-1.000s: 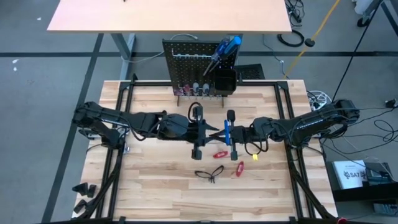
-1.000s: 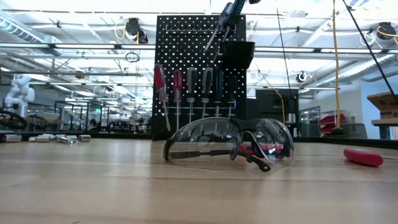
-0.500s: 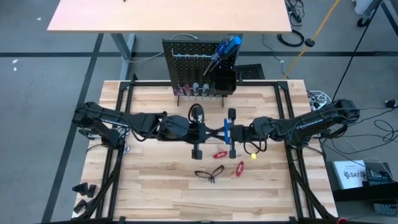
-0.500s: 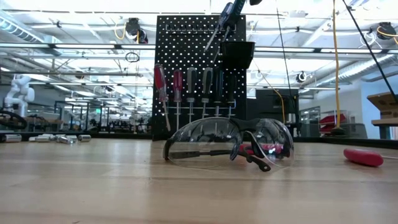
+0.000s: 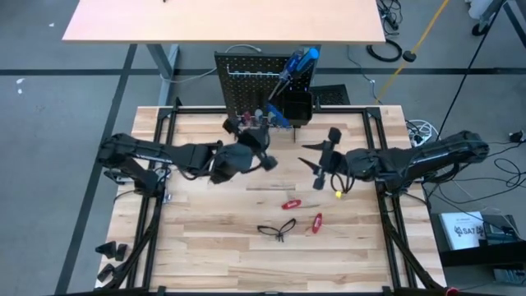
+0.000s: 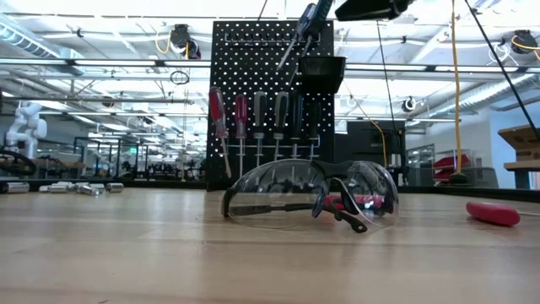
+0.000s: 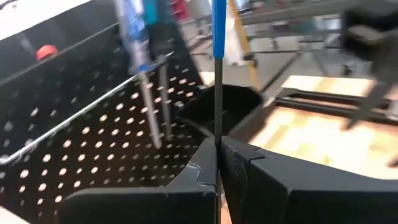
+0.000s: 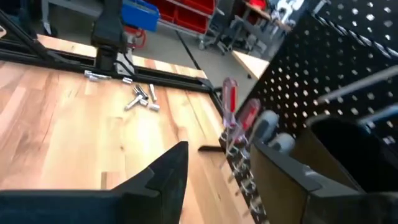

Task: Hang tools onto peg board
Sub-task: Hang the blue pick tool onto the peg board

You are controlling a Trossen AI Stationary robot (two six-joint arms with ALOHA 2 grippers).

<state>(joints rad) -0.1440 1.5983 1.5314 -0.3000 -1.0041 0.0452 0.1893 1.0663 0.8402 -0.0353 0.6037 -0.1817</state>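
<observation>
Nearest, on the pale wood-plank table [image 5: 205, 247]: black-framed glasses [image 5: 276, 229], clear curved lenses, thin arms; beside them two small red-handled hex keys [image 5: 290, 204], smooth plastic grips. All loose, not yet hung.

Mid-table: left gripper [image 5: 265, 131] raised close in front of the peg board [image 5: 246, 70], fingers pressed tight on the thin steel shaft of a blue-handled screwdriver [image 7: 218, 28], handle away from the jaws. Right gripper [image 5: 322, 159] just to the right, fingers spread, nothing between them, clear of the tool.

Far edge: peg board upright, matte black perforated metal, pale wire hooks; row of red- and grey-handled screwdrivers [image 6: 261, 114] hanging low, more blue-handled ones hanging tilted from the upper rail beside the square black bin [image 5: 296, 107].

Risks, judged: pinch on a slim round shaft likely to let the tool swivel or slip, handle being the heavy end. Shaft tip could catch the bin rim or knock the drivers already hanging beside it. Push against the board might rock it on its small feet. Right gripper near enough to be clipped on a swing.
</observation>
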